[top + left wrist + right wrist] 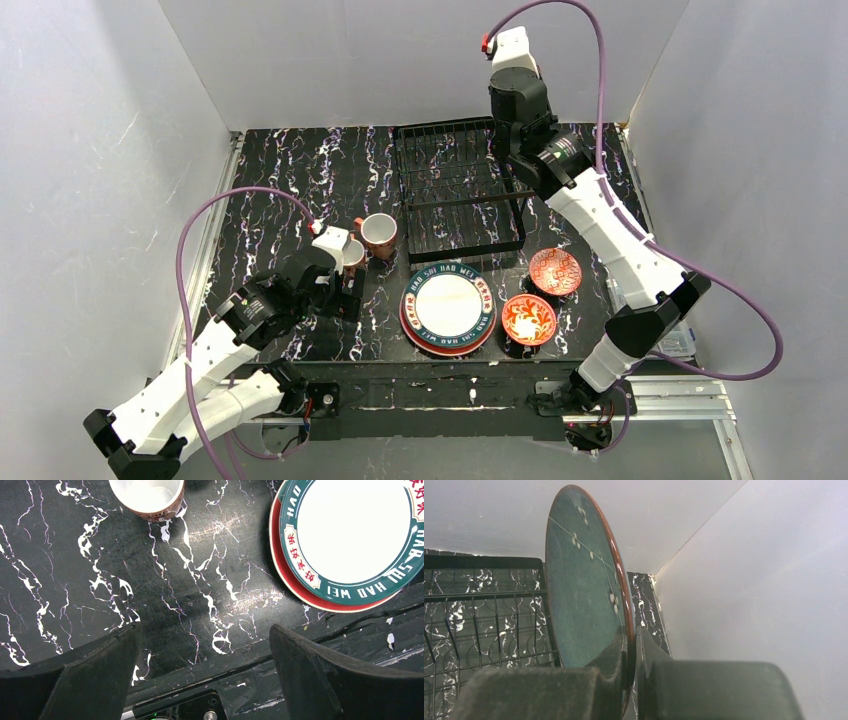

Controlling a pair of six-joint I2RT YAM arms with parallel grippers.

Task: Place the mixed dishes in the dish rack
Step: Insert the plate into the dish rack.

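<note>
While right gripper [631, 647] holds one plate [583, 587], two mugs [379, 234], two bowls [555, 270]

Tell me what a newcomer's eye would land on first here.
The dark teal plate stands on edge, pinched at its rim by the right gripper at the dish rack. Next comes the plate stack in front of that rack, lettered teal rim on top, with two red-patterned bowls to its right.
</note>
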